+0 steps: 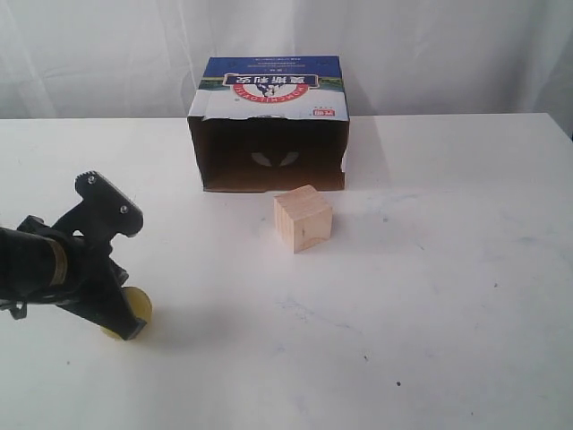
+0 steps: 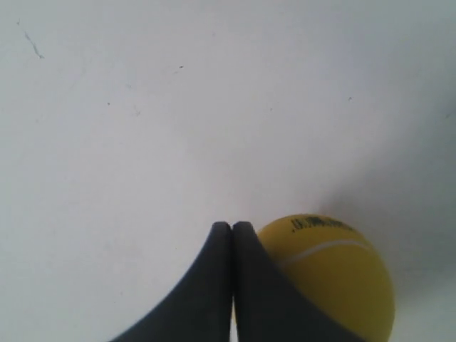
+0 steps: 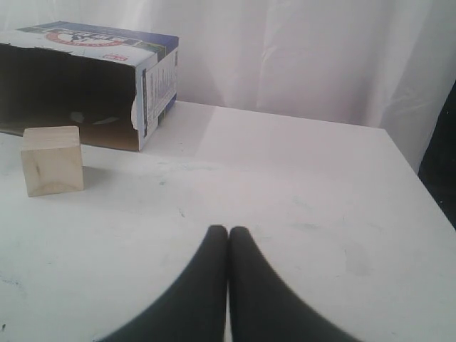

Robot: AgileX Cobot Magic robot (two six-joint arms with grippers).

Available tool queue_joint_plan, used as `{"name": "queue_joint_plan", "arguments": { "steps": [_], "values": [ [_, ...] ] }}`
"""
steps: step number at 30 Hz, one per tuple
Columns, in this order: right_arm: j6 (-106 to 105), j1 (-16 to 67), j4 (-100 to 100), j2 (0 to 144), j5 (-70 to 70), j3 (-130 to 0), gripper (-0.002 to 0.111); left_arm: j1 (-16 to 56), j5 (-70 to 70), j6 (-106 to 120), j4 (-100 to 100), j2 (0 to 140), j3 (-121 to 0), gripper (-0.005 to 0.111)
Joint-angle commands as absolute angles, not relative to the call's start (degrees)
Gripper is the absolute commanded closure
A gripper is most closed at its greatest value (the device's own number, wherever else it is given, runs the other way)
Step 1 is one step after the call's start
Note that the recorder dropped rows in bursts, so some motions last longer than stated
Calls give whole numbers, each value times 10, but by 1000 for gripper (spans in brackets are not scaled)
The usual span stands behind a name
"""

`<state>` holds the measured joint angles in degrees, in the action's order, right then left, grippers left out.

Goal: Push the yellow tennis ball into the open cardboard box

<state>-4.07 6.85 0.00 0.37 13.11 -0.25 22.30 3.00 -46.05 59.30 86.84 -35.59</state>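
Note:
The yellow tennis ball [image 1: 134,309] lies on the white table at the front left, largely hidden behind my left gripper [image 1: 131,329]. Seen from the left wrist, the ball [image 2: 335,278] rests against the outer side of one finger, and the left gripper [image 2: 232,226] is shut with nothing between its fingertips. The open cardboard box [image 1: 269,125] stands at the back centre, its dark opening facing the front; the box [image 3: 85,78] also shows in the right wrist view. My right gripper [image 3: 228,231] is shut and empty above bare table, out of the exterior view.
A pale wooden cube [image 1: 303,218] sits just in front of the box's opening, towards its right side; the cube [image 3: 51,160] shows in the right wrist view too. White curtains hang behind the table [image 1: 430,296]. The table's right edge [image 3: 410,171] is near.

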Motion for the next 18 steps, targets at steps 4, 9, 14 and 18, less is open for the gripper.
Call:
{"name": "queue_joint_plan", "arguments": {
  "steps": [4, 9, 14, 18],
  "values": [
    [-40, 68, 0, 0, 126, 0, 108, 235, 39, -480, 573, 880, -362, 107],
    [-40, 68, 0, 0, 126, 0, 108, 236, 69, -481, 573, 880, -369, 107],
    [-40, 68, 0, 0, 126, 0, 108, 243, 70, -492, 573, 880, -369, 107],
    [-40, 68, 0, 0, 126, 0, 108, 247, 89, -505, 573, 880, -369, 107]
  ]
}}
